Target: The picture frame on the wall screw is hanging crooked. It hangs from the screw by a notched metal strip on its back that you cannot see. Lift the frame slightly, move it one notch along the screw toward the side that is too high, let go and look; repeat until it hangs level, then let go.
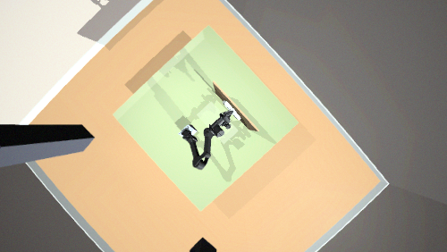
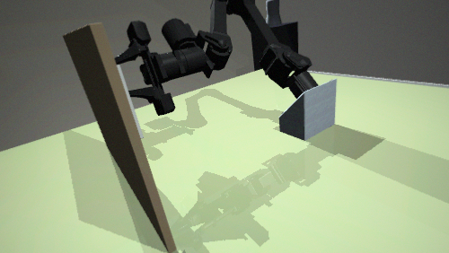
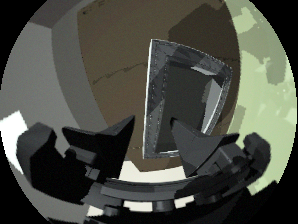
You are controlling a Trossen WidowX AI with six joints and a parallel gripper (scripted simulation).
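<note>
1. The grey-white rectangular picture frame is at the face of an upright brown wooden board; in the wrist view its upper side slopes down toward 4 o'clock.
2. The black two-fingered end effector is partly open, gripping nothing, its fingertips near the frame.
3. From above, a grey wedge-shaped block lies at the frame's 8 o'clock, on the pale green surface.
</note>
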